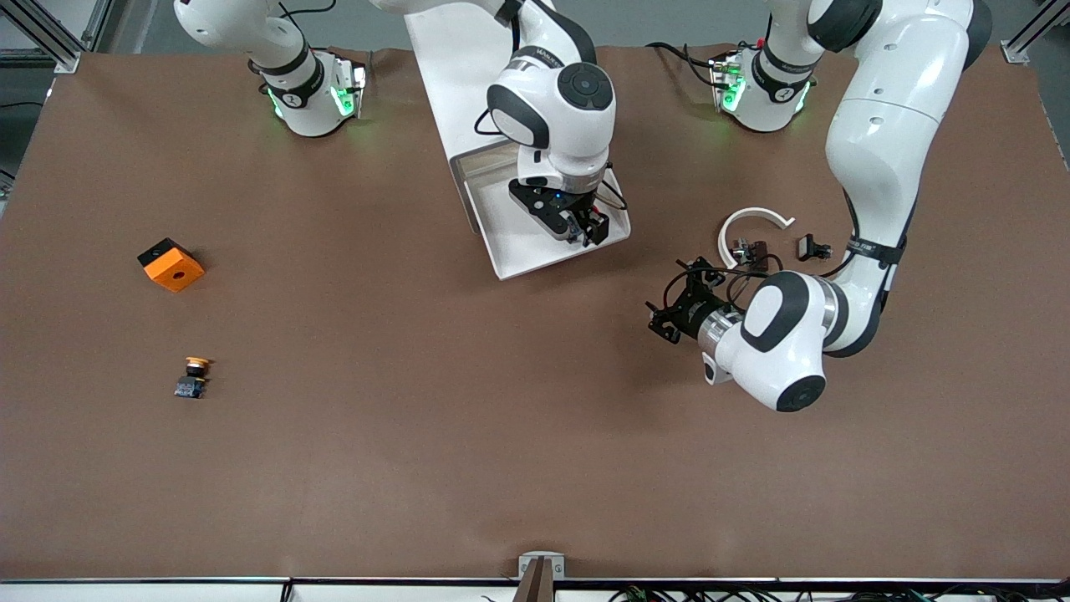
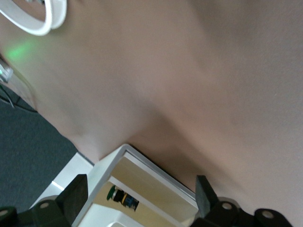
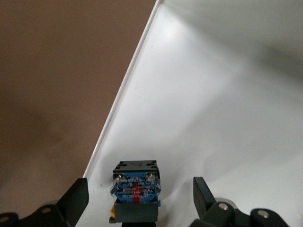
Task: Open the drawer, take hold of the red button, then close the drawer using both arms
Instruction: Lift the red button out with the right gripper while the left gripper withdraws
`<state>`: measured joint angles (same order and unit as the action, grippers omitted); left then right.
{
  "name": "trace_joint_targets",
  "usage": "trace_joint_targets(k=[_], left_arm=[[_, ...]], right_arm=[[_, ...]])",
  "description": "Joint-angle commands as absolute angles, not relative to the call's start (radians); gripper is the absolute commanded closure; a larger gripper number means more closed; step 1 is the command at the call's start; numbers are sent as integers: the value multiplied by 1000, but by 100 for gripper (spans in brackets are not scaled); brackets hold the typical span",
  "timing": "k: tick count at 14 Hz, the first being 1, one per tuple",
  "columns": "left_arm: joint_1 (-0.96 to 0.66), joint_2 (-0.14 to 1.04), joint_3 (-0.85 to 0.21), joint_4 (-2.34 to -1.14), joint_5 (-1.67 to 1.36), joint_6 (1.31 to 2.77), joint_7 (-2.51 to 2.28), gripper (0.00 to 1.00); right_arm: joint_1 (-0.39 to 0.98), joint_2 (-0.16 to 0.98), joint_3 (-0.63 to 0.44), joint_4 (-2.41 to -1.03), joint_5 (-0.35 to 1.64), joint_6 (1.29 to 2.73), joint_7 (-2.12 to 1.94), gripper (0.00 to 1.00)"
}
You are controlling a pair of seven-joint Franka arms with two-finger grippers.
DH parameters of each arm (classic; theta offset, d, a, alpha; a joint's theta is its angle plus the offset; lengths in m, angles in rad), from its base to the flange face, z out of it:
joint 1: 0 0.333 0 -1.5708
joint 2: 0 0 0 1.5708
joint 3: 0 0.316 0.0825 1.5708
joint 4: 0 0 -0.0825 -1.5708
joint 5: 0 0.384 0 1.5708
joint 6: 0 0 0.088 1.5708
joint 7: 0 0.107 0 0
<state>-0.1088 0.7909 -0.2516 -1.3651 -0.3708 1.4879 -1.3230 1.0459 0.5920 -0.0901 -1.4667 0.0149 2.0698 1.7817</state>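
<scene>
The white cabinet (image 1: 451, 67) stands at the table's back middle. One drawer (image 1: 535, 266) is pulled out toward the front camera. My right gripper (image 1: 585, 230) is down in the drawer. In the right wrist view it (image 3: 139, 190) is open, a finger on each side of the button (image 3: 135, 189). The button lies on the drawer floor (image 3: 213, 94) near its rim, showing its bluish base and black body; its cap is hidden. My left gripper (image 1: 669, 303) is open and empty, over the table beside the drawer toward the left arm's end. Its view (image 2: 140, 189) shows the cabinet's pale beige inside (image 2: 156, 182).
An orange cube with a hole (image 1: 170, 265) and a yellow-capped button (image 1: 194, 376) lie toward the right arm's end. A white C-shaped ring (image 1: 752, 219) and small black parts (image 1: 812, 247) lie by the left arm. A green-capped button (image 2: 122, 197) shows inside the cabinet.
</scene>
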Motion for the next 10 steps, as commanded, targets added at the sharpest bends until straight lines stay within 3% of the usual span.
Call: trace_joint_targets(k=[1, 4, 8, 9, 10], left_arm=[[-106, 767, -233, -1376, -284, 1505, -1299, 0], [-113, 746, -223, -1376, -239, 1624, -1255, 0], [-123, 756, -222, -1376, -238, 1723, -1211, 0], [-124, 755, -222, -1376, -238, 1724, -1165, 0], [-120, 747, -222, -1376, -238, 1724, -1145, 0]], right_arm=[[1060, 609, -100, -1442, 8, 2074, 1793, 17], [1058, 609, -100, -1442, 9, 2074, 1789, 37], [1058, 609, -100, -1442, 9, 2079, 1787, 42], [1058, 609, -100, -1442, 8, 2079, 1787, 54], [1060, 609, -100, -1442, 8, 2079, 1786, 75]])
